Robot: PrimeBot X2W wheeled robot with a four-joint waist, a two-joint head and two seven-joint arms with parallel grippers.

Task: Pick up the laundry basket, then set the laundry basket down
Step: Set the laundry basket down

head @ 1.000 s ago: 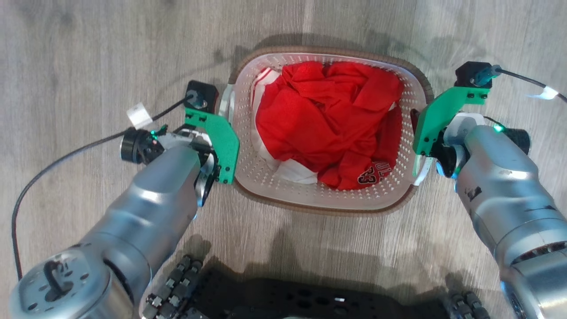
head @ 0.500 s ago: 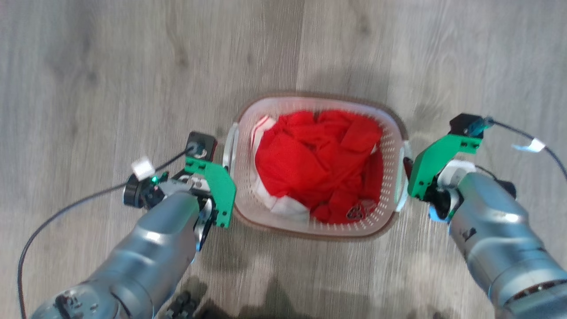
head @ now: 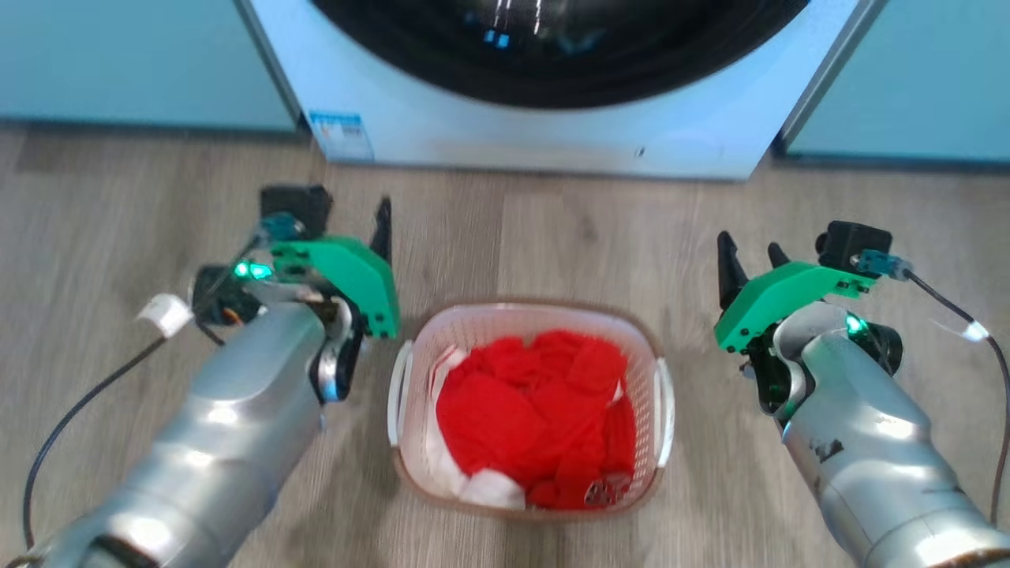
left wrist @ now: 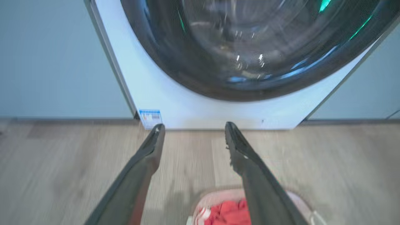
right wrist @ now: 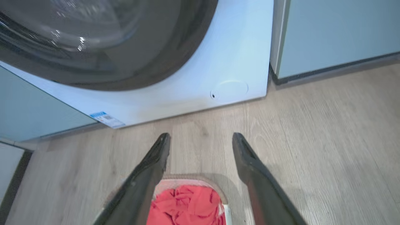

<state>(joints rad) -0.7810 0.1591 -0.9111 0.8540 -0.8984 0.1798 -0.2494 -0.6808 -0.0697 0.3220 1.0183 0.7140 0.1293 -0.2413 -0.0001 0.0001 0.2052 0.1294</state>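
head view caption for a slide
Open left gripper and right gripper flank the laundry basket of red clothes by a washing machine.

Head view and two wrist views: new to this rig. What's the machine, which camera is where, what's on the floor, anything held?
A wheeled robot with two arms. The picture showing both arms is from its head camera; the other two look along each arm's claw fingers. The laundry basket, white with a brown rim, sits on the wood floor, holding red clothes, in front of a washing machine. The left claw and right claw stand open to either side of it, holding nothing.
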